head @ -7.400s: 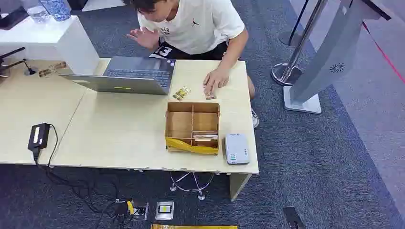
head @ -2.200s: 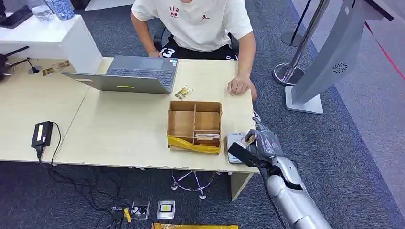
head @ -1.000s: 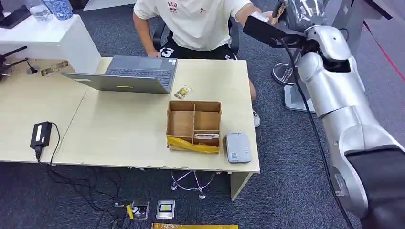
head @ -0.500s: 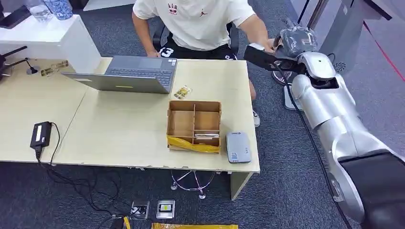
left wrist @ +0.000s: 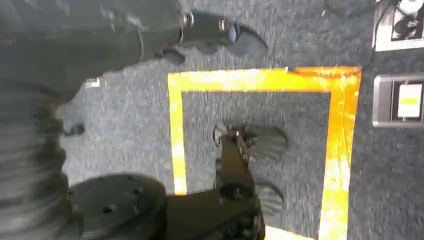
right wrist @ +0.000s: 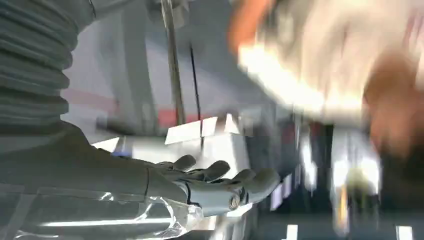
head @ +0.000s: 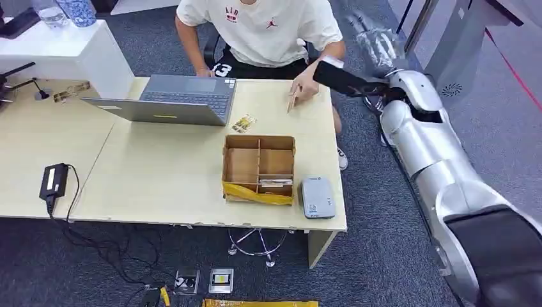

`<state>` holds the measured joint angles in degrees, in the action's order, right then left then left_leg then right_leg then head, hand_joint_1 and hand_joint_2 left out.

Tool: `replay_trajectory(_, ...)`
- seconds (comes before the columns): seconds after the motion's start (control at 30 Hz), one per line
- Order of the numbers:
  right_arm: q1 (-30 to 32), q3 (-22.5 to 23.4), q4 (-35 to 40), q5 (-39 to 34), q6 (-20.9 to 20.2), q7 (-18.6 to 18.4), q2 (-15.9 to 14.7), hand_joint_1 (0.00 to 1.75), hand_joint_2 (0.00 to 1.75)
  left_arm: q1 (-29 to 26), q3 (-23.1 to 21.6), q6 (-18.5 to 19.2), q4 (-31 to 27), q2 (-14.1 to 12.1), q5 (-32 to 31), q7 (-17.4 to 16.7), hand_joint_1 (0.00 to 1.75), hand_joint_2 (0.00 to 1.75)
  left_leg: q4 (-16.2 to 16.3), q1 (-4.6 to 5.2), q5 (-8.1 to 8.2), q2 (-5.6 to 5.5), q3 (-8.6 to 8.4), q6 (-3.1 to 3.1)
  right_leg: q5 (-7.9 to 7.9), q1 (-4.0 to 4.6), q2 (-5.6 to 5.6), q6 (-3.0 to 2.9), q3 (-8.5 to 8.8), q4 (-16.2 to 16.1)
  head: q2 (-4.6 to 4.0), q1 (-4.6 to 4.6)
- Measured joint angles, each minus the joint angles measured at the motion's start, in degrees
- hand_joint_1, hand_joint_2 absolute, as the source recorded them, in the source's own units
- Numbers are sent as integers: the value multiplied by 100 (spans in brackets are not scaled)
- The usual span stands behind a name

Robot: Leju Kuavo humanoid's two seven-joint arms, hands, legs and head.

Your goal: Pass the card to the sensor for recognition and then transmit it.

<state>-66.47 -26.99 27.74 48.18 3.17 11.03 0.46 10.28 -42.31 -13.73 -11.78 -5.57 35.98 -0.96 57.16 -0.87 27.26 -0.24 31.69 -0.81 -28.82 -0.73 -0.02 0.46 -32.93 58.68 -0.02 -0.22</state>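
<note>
Beyond the far right corner of the table (head: 160, 185), my right hand (head: 377, 48) hangs raised with its fingers (right wrist: 235, 182) stretched out flat and apart, holding nothing, while the card (head: 293, 100) is pinched in a person's hand (head: 305, 86) just above the tabletop near that same corner. Closer to me on the table, the sensor (head: 317, 197) lies at the near right edge, just beside the cardboard box (head: 258, 169). My left hand (left wrist: 215, 35) hangs over the floor, off the table's near side; its fingers are loosely open and slightly curled.
</note>
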Motion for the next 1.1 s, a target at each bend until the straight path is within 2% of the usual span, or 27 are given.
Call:
replay_trajectory(0.07,571,-173,810,-309,-1100,-527,22,0,175,15,0,4,0,7,24,20,0,175,0,0,0,-11,0,0,-1,0,-12,-1,1,-1,2,-4)
replay_trajectory(0.1,900,-291,1270,-416,-1414,-772,35,0,175,27,0,13,0,13,41,20,0,175,0,0,0,-11,1,0,-1,1,-11,-1,1,-1,0,2)
replay_trajectory(0.13,1229,-403,1647,-431,-1485,-902,46,0,175,48,0,22,0,15,61,20,0,175,0,0,0,-11,1,0,-1,0,-10,-1,0,-1,2,0)
replay_trajectory(0.27,2245,-923,2479,-274,-1292,-1111,131,0,175,183,2,55,0,9,94,13,0,175,-1,0,3,-10,4,-3,-2,0,-9,-2,-3,0,0,-2)
replay_trajectory(0.5,3040,-1463,2972,-339,-1137,-1037,129,0,175,244,2,157,0,-7,116,-2,0,175,-1,0,3,-8,4,-3,-2,0,0,-2,-6,-1,2,0)
replay_trajectory(0.6,3227,-1502,3162,-331,-1157,-1150,57,0,175,232,2,177,0,-33,101,-37,0,175,-1,1,3,-7,5,-3,-2,-1,0,-2,-6,-1,0,0)
replay_trajectory(0.73,3345,-1517,3509,-197,-1183,-1435,-155,0,175,153,2,-96,0,-48,127,-42,0,175,0,2,3,-2,3,-3,-1,-3,3,-2,-7,-2,0,0)
replay_trajectory(0.83,3392,-1421,3917,-143,-1281,-1514,-343,0,175,84,2,-199,0,-33,125,-41,0,175,1,2,3,1,3,-3,-1,-3,5,-2,-9,-3,2,0)
replay_trajectory(1.1,3575,-1257,4484,41,-1281,-1374,-476,0,175,81,0,96,0,-53,63,-85,0,175,0,0,3,5,1,-3,-1,-1,5,-2,-8,-2,2,-2)
